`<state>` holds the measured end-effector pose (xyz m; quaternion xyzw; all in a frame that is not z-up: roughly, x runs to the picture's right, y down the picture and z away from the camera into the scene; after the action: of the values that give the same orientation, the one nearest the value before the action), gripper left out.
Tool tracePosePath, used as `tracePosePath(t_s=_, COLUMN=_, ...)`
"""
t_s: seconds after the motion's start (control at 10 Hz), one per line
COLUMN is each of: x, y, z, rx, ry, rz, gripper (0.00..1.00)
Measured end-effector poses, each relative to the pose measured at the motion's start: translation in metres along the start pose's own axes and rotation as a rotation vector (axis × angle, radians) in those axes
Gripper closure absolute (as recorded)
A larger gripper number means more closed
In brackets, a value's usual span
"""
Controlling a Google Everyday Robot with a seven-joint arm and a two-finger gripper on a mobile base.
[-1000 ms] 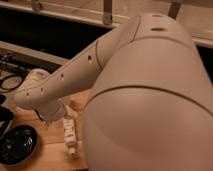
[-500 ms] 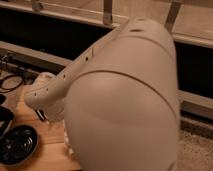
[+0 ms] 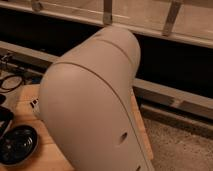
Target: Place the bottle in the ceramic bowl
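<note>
My arm's large white shell point(image 3: 95, 100) fills the middle of the camera view and blocks most of the table. A dark round bowl point(image 3: 17, 145) sits on the wooden table point(image 3: 25, 97) at the lower left. The bottle is hidden behind the arm. The gripper is also hidden behind the arm, somewhere to the left; only a small white piece with dark marks point(image 3: 34, 104) shows at the shell's left edge.
A second dark object point(image 3: 5, 117) sits at the left edge above the bowl. Black cables point(image 3: 12, 80) lie at the table's back left. A dark wall with a metal rail point(image 3: 165, 95) runs behind, and speckled floor point(image 3: 175, 145) lies to the right.
The arm's shell has swung across the view and now covers the forearm, the gripper and the bottle, which showed on the table one second ago. The bowl has stayed in place.
</note>
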<state>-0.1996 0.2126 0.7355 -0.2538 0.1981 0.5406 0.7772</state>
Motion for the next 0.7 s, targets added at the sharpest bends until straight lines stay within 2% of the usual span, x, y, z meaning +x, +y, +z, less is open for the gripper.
tracePosePath(t_s=0.1, x=0.001, y=0.003, z=-0.004, rx=-0.002, ry=0.004, rz=-0.008, gripper=0.42)
tracePosePath(t_s=0.2, x=0.001, y=0.002, z=-0.01, rx=-0.003, ry=0.006, rz=-0.008, gripper=0.43)
tracePosePath(t_s=0.3, x=0.0, y=-0.001, z=-0.013, rx=-0.01, ry=0.008, rz=-0.006, gripper=0.38)
tracePosePath(t_s=0.4, x=0.0, y=-0.005, z=-0.009, rx=-0.015, ry=0.017, rz=-0.001, gripper=0.27)
tracePosePath(t_s=0.5, x=0.0, y=-0.004, z=-0.003, rx=-0.026, ry=0.023, rz=0.0, gripper=0.22)
tracePosePath(t_s=0.7, x=0.0, y=-0.004, z=0.022, rx=-0.048, ry=0.04, rz=0.005, gripper=0.2)
